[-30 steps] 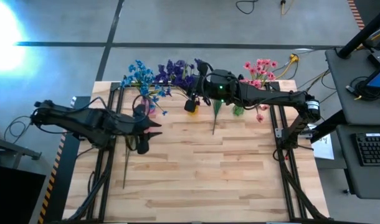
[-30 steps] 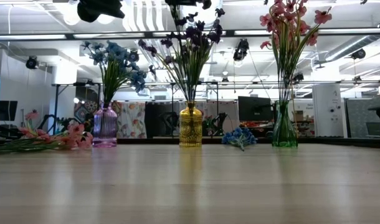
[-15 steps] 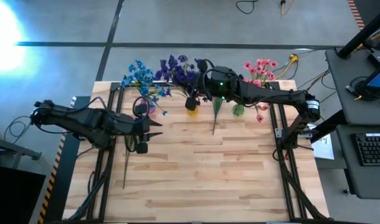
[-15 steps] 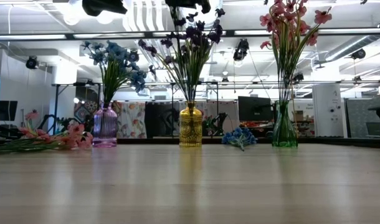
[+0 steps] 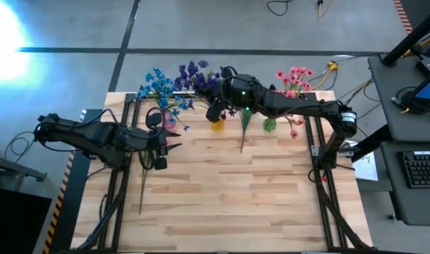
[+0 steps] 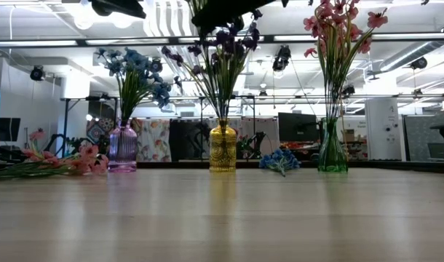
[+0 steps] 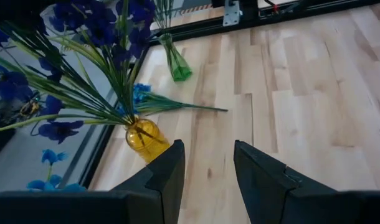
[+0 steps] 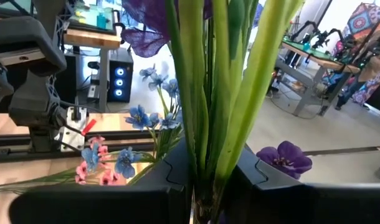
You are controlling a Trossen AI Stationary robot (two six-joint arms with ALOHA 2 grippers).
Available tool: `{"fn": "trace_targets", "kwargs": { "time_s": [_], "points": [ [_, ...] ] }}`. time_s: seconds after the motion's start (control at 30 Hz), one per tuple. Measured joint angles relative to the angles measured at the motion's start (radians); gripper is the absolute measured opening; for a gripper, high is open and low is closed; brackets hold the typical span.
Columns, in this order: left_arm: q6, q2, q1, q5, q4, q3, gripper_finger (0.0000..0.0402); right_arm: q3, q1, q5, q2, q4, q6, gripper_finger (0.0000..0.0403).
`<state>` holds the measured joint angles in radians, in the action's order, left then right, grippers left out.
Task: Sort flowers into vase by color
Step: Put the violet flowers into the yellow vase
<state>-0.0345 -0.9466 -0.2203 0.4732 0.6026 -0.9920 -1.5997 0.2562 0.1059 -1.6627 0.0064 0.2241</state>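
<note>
Purple flowers (image 6: 220, 51) stand in the yellow vase (image 5: 217, 125), blue flowers (image 5: 158, 86) in the pink vase (image 6: 122, 147), and pink flowers (image 5: 293, 76) in the green vase (image 6: 332, 154). My right gripper (image 5: 218, 111) hovers level above the yellow vase, shut on green stems among the purple blossoms. My left gripper (image 7: 209, 149) is open over the table's left part, with nothing between its fingers. One blue flower (image 5: 244, 130) lies flat on the wood between the yellow and green vases. A pink flower (image 6: 58, 163) lies near the left edge. My right gripper pinches a bunch of upright green stems and leaves (image 8: 205, 134) between its two fingers (image 8: 172, 169), below the purple blossoms. The fingers come level from the table's right and lie across the stems. The stems' lower ends sit in the yellow vase.
The three vases stand in a row along the table's far edge. A long green stem (image 5: 142, 185) runs toward the near edge below my left gripper. Bare wood (image 5: 236, 197) fills the middle and near part of the table.
My right gripper has moved toward the table's left edge and a little down, carrying the purple blossoms left with it. It has stayed shut. My left gripper has rolled a little about its own pointing line and stayed in place.
</note>
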Motion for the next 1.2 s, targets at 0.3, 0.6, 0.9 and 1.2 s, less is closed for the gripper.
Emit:
{"fn": "trace_targets", "kwargs": {
  "time_s": [0.3,0.6,0.9,1.2],
  "points": [
    [0.048,0.000,0.000,0.017,0.045,0.000,0.0123,0.015,0.000,-0.003,-0.002,0.013,0.003,0.0052],
    [0.070,0.000,0.000,0.018,0.055,0.000,0.0123,0.075,0.000,-0.036,0.007,0.104,0.009,0.0052],
    [0.070,0.002,0.000,0.018,0.057,0.000,0.0123,0.079,-0.002,-0.036,0.033,0.100,0.021,0.0052],
    [0.070,0.002,0.000,0.018,0.059,0.000,0.0123,0.138,-0.002,-0.036,0.069,0.122,0.006,0.0052]
  ]
}}
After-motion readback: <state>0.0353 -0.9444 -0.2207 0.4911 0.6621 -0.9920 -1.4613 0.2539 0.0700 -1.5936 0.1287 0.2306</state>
